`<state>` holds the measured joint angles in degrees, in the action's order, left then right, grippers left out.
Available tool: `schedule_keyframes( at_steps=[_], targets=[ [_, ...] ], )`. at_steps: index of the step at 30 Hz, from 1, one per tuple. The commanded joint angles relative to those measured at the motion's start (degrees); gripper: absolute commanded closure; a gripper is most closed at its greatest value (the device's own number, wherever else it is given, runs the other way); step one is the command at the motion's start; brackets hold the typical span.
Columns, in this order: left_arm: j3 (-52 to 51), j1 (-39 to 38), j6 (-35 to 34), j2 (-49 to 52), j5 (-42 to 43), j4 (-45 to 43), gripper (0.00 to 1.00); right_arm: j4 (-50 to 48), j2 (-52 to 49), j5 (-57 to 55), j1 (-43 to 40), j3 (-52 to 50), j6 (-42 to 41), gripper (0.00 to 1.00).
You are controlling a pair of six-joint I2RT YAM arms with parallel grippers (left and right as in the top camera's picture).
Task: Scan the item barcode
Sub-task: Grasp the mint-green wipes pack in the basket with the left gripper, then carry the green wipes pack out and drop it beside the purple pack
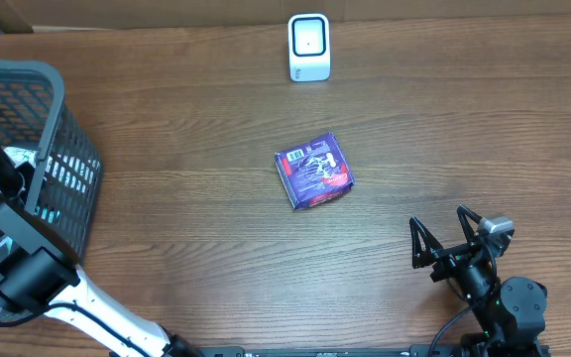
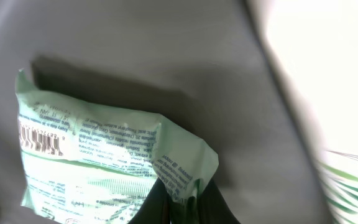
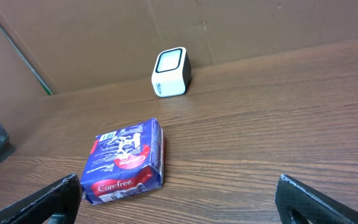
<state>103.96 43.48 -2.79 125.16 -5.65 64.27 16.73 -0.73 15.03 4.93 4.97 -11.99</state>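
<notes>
The table (image 1: 186,218) is dark brown wood with the grain running left to right. A cardboard wall lines its far edge. Near the middle of that edge stands a small white scanner (image 1: 308,47), upright, its window facing the table's middle. A purple packet (image 1: 313,171) lies flat around the centre, turned askew to the grain and well apart from the scanner; its near side reads "Carefree". At the left end sits a grey mesh basket (image 1: 72,169).
</notes>
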Motion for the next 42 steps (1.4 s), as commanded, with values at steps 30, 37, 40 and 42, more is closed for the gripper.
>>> schedule_keyframes(
  at_steps=[30,37,40,42],
  targets=[
    [24.35,-37.86,3.67,-32.17,6.49,12.07,0.96,1.42,0.55,0.07,0.26,0.66,0.07,0.00],
    [16.22,-51.10,0.83,-27.93,2.40,17.53,0.96,1.40,0.55,0.07,0.26,0.66,0.07,0.00],
    [10.34,-53.99,0.20,-26.01,1.09,16.48,0.96,1.42,0.55,0.07,0.26,0.66,0.07,0.00],
    [7.89,-54.80,-0.04,-24.96,0.70,15.54,0.96,1.42,0.55,0.07,0.26,0.66,0.07,0.00]
  ],
)
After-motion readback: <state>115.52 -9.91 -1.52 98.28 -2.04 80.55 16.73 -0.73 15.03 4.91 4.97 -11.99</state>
